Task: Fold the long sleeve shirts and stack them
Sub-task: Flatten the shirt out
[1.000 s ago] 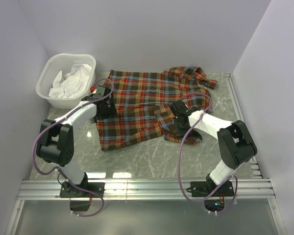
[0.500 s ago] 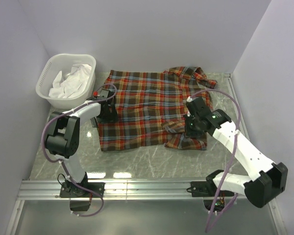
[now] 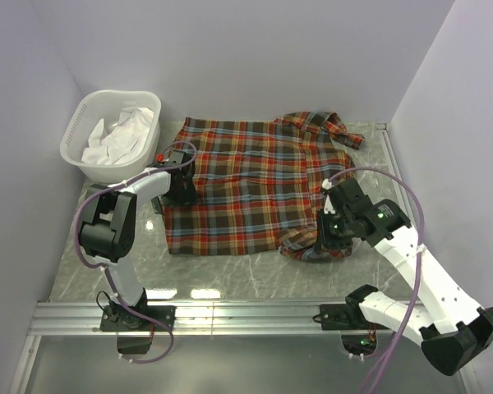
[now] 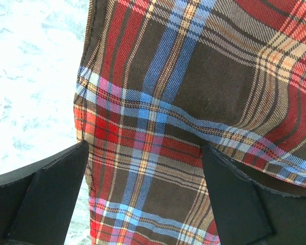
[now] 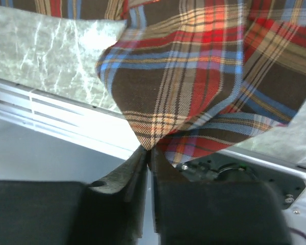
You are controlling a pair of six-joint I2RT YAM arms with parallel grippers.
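The plaid shirt (image 3: 246, 176) lies spread on the marble surface (image 3: 230, 275), its collar toward the far right corner and its body flat across the middle. A white basket (image 3: 72, 149) with white cloth (image 3: 119, 138) stands apart at the far left. The right gripper (image 3: 322, 243) is raised at the near right corner of the shirt. In the right wrist view its fingers (image 5: 117, 189) are pressed almost together on a pointed tip of the plaid cloth, so they grasp the shirt there; whether this tip is a cuff or a hem corner I cannot tell. The left gripper (image 3: 179, 185) stands over the left edge of the shirt with fingers (image 4: 46, 199) spread wide, and it holds nothing. I judge that the first fold is only being prepared, and nothing is stacked yet. The next move probably calls for laying the held tip out flat toward the near edge of the table, while the left fingers close on their edge or press it so the cloth does not slide.
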